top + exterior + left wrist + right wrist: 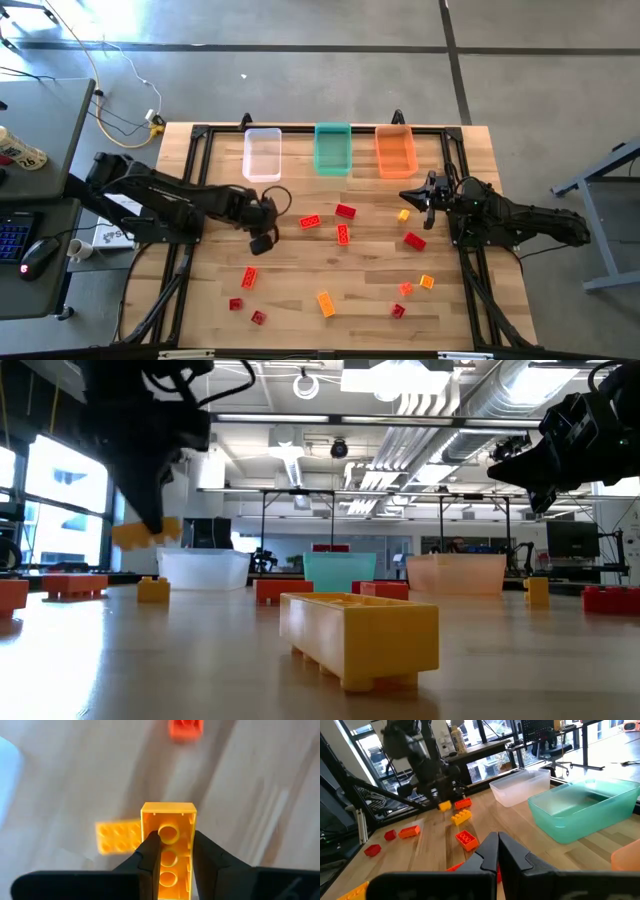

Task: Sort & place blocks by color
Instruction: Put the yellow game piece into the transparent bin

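Left hand (172,852) pinches a yellow block (168,835) above the surface (300,290), so you're mid-carry; next, pick its bin w/ care—right hand (497,851) idles pressed together.

Three bins sit in a row along the far edge of the wooden table (300,300): a clear bin (263,153) on the left, a teal bin (333,148) in the middle, an orange bin (394,150) on the right, each just beside the next. Off to the left stands a grey desk (45,130) with a keyboard (12,238) and a mouse (38,254). A white cable (118,60) trails across the concrete floor.
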You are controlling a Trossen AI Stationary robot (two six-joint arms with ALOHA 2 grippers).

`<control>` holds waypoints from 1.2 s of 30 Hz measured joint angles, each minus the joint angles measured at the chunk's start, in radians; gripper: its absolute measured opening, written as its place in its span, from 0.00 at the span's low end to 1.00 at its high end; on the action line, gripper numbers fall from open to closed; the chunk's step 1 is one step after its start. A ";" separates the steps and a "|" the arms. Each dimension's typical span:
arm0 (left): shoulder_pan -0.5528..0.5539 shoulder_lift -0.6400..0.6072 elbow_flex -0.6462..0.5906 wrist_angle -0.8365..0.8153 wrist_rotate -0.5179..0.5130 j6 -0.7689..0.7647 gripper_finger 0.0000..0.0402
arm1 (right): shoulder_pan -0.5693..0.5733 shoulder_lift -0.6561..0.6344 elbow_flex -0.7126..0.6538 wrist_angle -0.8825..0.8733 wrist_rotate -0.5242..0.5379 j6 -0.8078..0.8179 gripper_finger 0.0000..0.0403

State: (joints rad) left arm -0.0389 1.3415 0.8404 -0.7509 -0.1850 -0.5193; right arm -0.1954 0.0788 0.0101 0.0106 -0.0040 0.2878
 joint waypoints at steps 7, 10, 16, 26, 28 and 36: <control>0.140 -0.036 0.067 0.002 -0.094 0.059 0.15 | 0.000 0.000 0.000 0.000 0.000 0.000 0.00; 0.220 -0.040 0.087 0.004 -0.127 0.083 0.15 | 0.000 0.000 0.000 0.000 0.000 0.000 0.00; 0.394 -0.040 0.106 0.081 -0.160 0.143 0.15 | 0.000 0.000 0.000 0.000 0.000 0.000 0.00; 0.641 -0.027 0.106 0.128 -0.137 0.240 0.15 | 0.000 0.000 0.000 0.000 0.000 0.000 0.00; 0.676 -0.013 0.106 0.128 -0.133 0.262 0.15 | 0.000 0.000 0.000 0.000 0.000 0.000 0.00; 0.780 0.090 0.106 0.129 -0.094 0.351 0.16 | 0.000 0.000 0.000 0.000 0.000 0.000 0.00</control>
State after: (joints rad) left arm 0.7407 1.4312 0.9466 -0.6216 -0.2792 -0.1682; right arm -0.1951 0.0788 0.0101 0.0109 -0.0040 0.2878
